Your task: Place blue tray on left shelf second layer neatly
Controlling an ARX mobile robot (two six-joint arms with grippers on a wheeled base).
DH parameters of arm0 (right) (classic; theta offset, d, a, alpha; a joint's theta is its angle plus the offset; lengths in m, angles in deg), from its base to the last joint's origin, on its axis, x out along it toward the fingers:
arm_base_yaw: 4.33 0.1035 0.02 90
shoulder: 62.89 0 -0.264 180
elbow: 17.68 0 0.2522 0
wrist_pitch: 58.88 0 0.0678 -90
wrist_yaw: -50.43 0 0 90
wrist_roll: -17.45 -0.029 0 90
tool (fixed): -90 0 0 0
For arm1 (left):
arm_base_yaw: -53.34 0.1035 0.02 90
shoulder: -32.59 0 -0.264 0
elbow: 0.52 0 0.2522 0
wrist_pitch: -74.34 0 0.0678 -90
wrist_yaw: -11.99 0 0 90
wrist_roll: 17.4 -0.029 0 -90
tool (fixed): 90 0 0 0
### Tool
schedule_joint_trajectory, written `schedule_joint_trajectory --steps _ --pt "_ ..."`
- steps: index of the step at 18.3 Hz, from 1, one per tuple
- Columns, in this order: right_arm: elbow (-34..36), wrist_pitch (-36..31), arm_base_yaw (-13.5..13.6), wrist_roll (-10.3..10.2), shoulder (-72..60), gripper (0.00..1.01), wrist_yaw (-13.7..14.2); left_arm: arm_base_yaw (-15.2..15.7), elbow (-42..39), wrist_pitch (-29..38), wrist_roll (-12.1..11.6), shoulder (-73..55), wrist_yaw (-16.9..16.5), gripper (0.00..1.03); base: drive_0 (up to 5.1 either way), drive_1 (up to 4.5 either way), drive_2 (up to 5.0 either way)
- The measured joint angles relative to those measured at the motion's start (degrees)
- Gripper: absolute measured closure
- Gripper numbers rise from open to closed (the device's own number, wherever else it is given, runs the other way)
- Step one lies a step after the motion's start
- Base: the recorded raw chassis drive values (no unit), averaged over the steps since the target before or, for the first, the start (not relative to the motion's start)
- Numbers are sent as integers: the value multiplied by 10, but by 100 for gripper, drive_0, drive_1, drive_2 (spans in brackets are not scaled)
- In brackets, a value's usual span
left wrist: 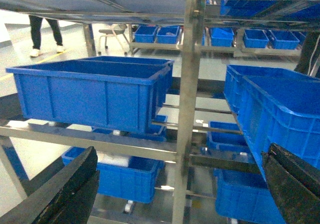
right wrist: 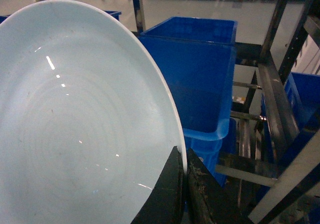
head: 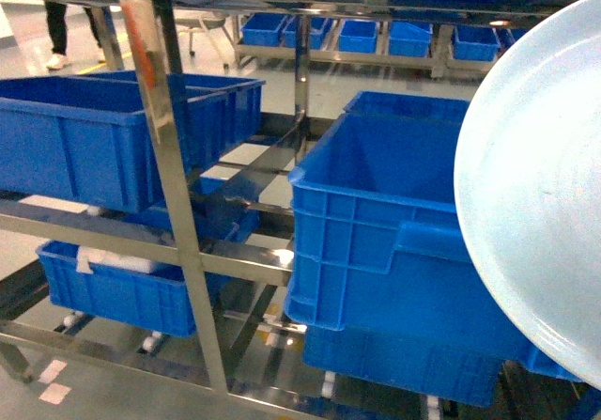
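Pale blue tray (right wrist: pixel 75 129) pinched at rim by right gripper (right wrist: pixel 182 176), held tilted, right of shelf post (head: pixel 164 157); left gripper (left wrist: pixel 175 184) spread, empty, facing left shelf's dark-blue crate (left wrist: pixel 95 91).

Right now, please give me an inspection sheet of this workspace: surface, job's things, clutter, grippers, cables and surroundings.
Surface: steel shelf rack with several layers, no table seen.
Job's things: blue tray held tilted on the right, in front of the rack, not yet on a shelf.
Clutter: dark blue crates on the layers; the lower left crate holds something white.
Grippers: right gripper shut on the tray's rim; left gripper open, holding nothing.
Cables: nothing seen.
Surroundings: a person's legs at the far left, a chair, more crates on a rack behind.
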Motion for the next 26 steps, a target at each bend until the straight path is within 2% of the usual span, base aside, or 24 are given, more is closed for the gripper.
schedule_joint_trajectory --steps 10,26 --pt "0 0 0 0 1 99 2 -1 0 0 0 0 -1 5 -124 -124 -124" --pt "0 0 0 0 0 99 1 0 0 0 0 0 0 5 0 0 0"
